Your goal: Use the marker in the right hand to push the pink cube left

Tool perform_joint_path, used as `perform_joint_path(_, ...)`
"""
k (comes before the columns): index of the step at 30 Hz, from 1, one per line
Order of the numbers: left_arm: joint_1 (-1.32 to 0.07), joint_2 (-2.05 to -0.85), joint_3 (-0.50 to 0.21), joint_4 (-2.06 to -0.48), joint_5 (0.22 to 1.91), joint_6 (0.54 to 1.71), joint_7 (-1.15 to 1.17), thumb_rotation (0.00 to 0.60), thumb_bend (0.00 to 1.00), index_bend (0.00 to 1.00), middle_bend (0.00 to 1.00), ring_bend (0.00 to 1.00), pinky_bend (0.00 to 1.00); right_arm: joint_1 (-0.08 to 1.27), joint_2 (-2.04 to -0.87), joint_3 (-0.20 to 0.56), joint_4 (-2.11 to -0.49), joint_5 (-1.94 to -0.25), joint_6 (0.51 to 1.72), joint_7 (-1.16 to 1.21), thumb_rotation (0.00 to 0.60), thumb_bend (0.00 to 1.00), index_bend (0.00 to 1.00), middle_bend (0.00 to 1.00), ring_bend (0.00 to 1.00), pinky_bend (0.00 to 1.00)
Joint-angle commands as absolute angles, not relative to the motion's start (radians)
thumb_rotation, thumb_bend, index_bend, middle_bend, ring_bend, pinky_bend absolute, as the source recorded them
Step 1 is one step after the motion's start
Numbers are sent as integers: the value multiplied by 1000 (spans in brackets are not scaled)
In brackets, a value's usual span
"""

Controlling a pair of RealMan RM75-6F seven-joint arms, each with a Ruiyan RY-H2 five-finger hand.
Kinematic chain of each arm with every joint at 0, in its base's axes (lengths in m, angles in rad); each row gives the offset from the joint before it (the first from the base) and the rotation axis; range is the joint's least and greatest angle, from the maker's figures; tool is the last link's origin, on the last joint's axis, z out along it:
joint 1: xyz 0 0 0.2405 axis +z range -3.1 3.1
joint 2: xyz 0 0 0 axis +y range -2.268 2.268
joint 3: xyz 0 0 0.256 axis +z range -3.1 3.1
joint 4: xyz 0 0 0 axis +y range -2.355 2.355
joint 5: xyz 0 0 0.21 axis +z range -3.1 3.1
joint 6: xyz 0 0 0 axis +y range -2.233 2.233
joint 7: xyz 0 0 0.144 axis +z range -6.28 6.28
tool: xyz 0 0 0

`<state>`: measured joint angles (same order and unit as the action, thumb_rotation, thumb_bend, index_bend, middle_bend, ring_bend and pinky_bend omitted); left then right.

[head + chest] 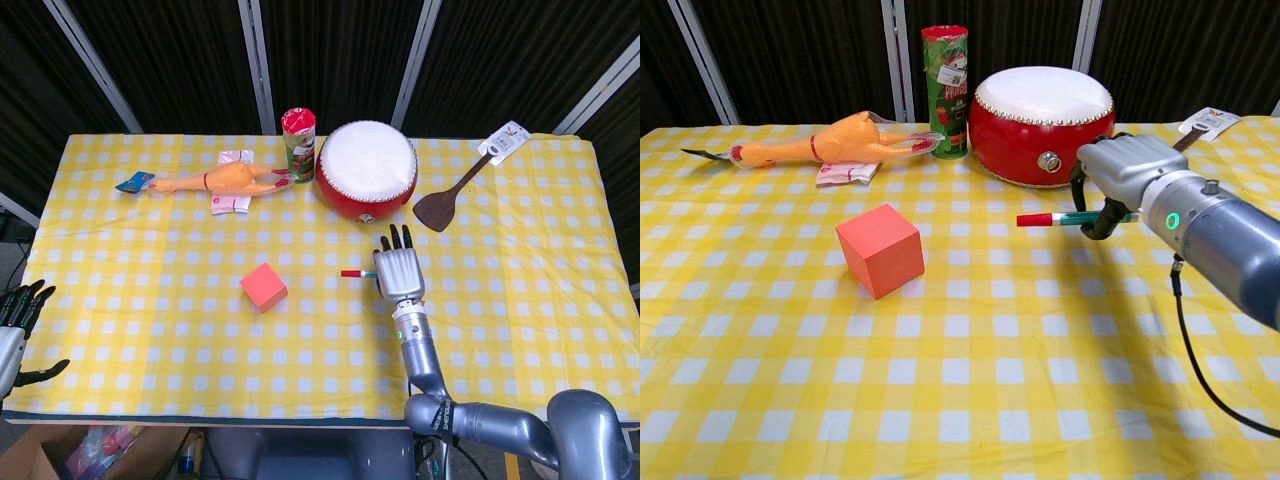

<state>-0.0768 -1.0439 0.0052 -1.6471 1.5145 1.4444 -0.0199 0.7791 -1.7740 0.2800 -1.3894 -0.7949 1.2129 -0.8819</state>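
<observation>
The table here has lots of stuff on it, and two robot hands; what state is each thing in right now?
right hand: grips the marker, raised off the cloth.
marker: held level, red cap pointing at the cube, clear of it.
pink cube: resting on the cloth, untouched.
left hand: at the table's near left edge, holding nothing, fingers apart.
chip can: upright, lid on.
drum: sitting skin-up.
rubber chicken: lying flat.
wooden spatula: lying flat.

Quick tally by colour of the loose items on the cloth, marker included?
Red or pink: 4, namely pink cube, drum, chip can, marker
Orange: 1, rubber chicken
Brown: 1, wooden spatula
White: 1, packet
Total: 7
</observation>
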Motion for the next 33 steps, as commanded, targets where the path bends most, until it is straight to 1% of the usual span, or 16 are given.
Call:
perform_joint_path(1, -77, -1045, 5, -1647, 1515, 1445, -17, 600, 0, 0, 0, 0, 0, 755, -1737, 270, -1402, -796, 1216, -864, 600, 506, 641, 259, 36, 61)
perform_joint_path(12, -75, -1049, 6, -1650, 1510, 1443, 0, 600, 0, 0, 0, 0, 0, 671, -1626, 197, -1409, -828, 1172, -761, 600, 507, 641, 259, 36, 61)
perform_joint_path(17, -75, -1053, 7, -1647, 1515, 1447, 16, 600, 0, 0, 0, 0, 0, 653, -1617, 179, -1389, -845, 1159, -725, 600, 506, 639, 259, 36, 61)
perform_joint_path(19, -74, -1056, 8, -1646, 1518, 1450, 21, 600, 0, 0, 0, 0, 0, 647, -1621, 177, -1381, -848, 1159, -714, 600, 507, 616, 259, 36, 61)
perform_joint_path(23, -72, -1059, 6, -1644, 1518, 1455, 27, 600, 0, 0, 0, 0, 0, 640, -1626, 178, -1374, -845, 1166, -711, 600, 506, 553, 257, 36, 61)
perform_joint_path(26, -71, -1060, 5, -1643, 1515, 1457, 29, 600, 0, 0, 0, 0, 0, 636, -1623, 181, -1381, -843, 1176, -716, 600, 506, 461, 230, 28, 61)
perform_joint_path(28, -71, -1061, 4, -1642, 1514, 1457, 29, 600, 0, 0, 0, 0, 0, 632, -1618, 180, -1388, -843, 1183, -721, 600, 507, 375, 191, 9, 61)
perform_joint_path(30, -70, -1061, 4, -1642, 1514, 1459, 30, 600, 0, 0, 0, 0, 0, 627, -1609, 178, -1399, -838, 1188, -731, 600, 506, 318, 165, 1, 61)
perform_joint_path(33, -70, -1061, 4, -1641, 1514, 1460, 30, 600, 0, 0, 0, 0, 0, 618, -1592, 175, -1422, -833, 1197, -742, 600, 506, 263, 140, 0, 61)
